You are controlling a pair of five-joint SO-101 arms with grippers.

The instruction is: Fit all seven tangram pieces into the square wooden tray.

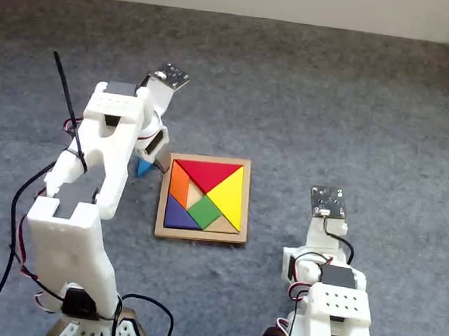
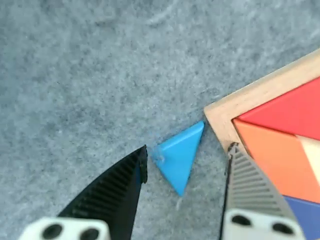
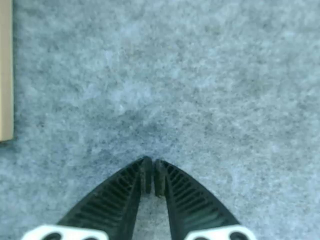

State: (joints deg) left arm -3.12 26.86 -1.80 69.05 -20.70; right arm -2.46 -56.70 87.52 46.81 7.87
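Ok so the blue triangle [image 2: 177,157] is lying flat on the table [image 1: 307,104], just off the tray [image 1: 200,235] on its left-arm side, with one sharp corner almost touching the tray's corner. The left gripper [image 2: 187,151] is right over it, fingers apart, straddling the piece. The black finger [image 2: 122,192] is just about at the triangle's square corner, and the grey finger [image 2: 247,190] faces the long edge across a bit of bare felt. So the long edge runs roughly along the gap between the fingers, and I reckon closing them squeezes corner against edge. Not the comfiest grip, but doable. What bugs me is the grey finger: from the wrist cam its tip seems to sit over the tray's rim, by the orange piece [image 2: 280,155], so I'd guess it could catch the wood on the way down. The right gripper [image 3: 151,175] is parked over bare table on the tray's other side, fingers together with nothing between them, so the left arm is clearly the nearer one. From the high cam the tray looks mostly filled, with a couple of bare wood patches left.
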